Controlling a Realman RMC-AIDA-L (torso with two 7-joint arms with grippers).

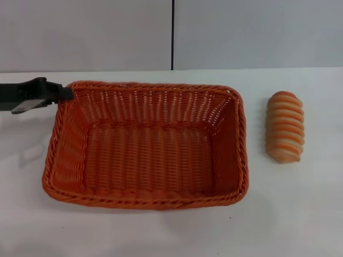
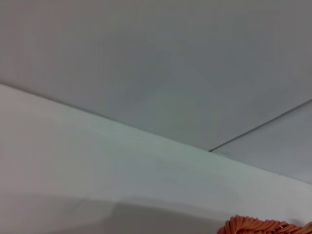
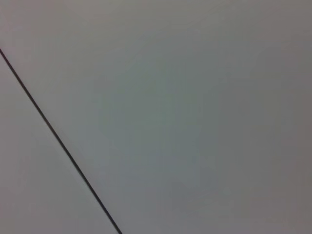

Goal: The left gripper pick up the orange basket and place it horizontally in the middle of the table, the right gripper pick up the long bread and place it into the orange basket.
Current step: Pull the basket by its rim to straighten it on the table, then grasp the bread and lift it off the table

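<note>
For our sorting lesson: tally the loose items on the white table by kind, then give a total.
Orange basket: 1
Long bread: 1
Total: 2
The left gripper at the basket's far left corner is not counted.

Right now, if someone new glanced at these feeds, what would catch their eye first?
The orange basket dominates, a big woven rectangle lying lengthwise mid-table, nothing inside it. To its right, apart from it on the white table, lies the long bread with tan and cream stripes. The left gripper reaches in from the left edge to the basket's far left corner; the right gripper is out of view.
</note>
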